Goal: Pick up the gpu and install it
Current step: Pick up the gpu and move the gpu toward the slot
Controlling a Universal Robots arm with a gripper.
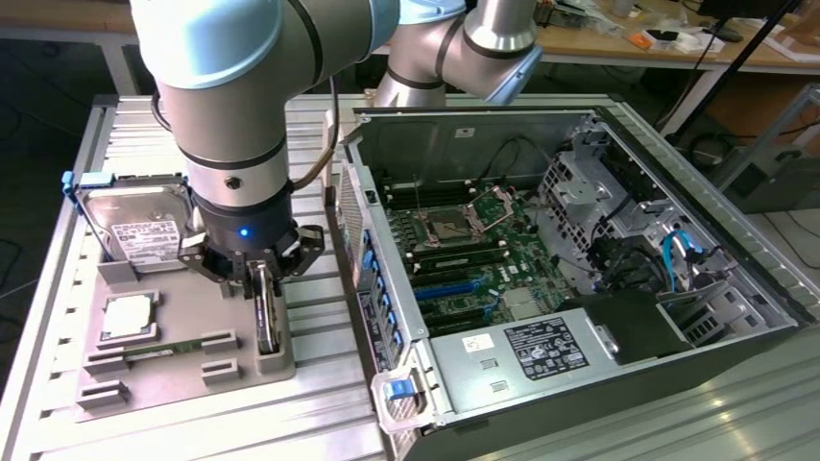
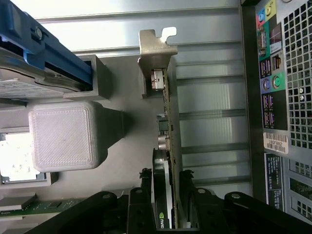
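**Ribbed metal table, cluttered bench behind**

From my remote seat, the exterior view gives me a ribbed metal table [image 1: 307,427] spanning seven o'clock round to five. At twelve to one o'clock stands a wooden workbench [image 1: 602,53] strewn with small clutter, and a black stand [image 1: 756,38] leans across its end. Dark floor [image 1: 33,173] lies at nine o'clock, and a grey box [image 1: 784,178] sits at three. In the wrist view I see the table glare bright under the light.

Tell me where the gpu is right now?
The gpu stands on edge in the grey holder tray, on the exterior view's left of the open computer case, right under the hand, with the hard drive nearby.
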